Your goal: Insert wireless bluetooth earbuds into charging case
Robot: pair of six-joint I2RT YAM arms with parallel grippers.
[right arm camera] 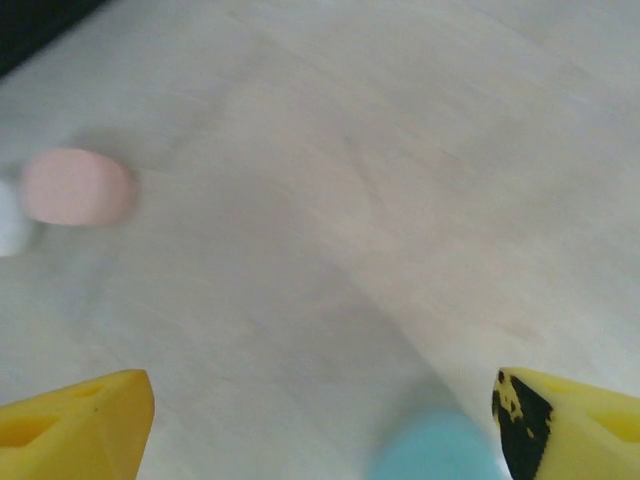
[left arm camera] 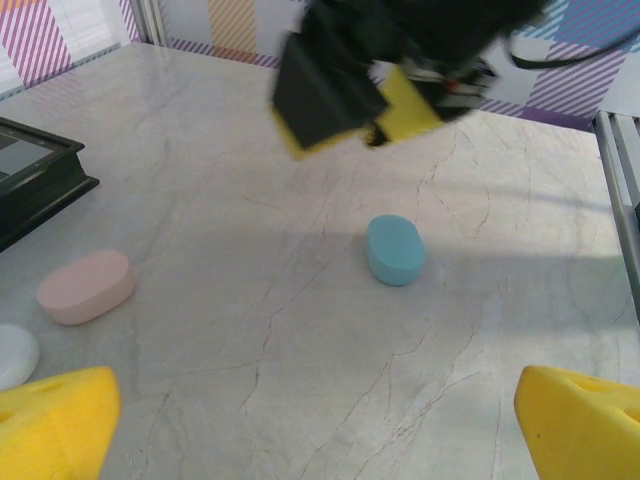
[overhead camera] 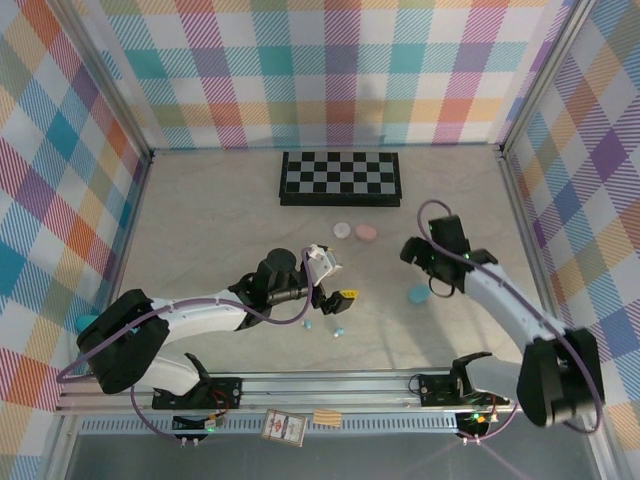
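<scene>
earbuds near centre: likely light, slick, pinch sides | left gripper spread wide, empty | right gripper spread wide, empty

Teal case, pink case, black-and-white chequered board, pastel plaid walls, seemingly teal earbuds

table: marble | on it: checkered board, white case, pink case, teal case, earbuds

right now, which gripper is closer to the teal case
Right. The right gripper hangs open just over the teal case; the left gripper sits well off to its left.
</scene>
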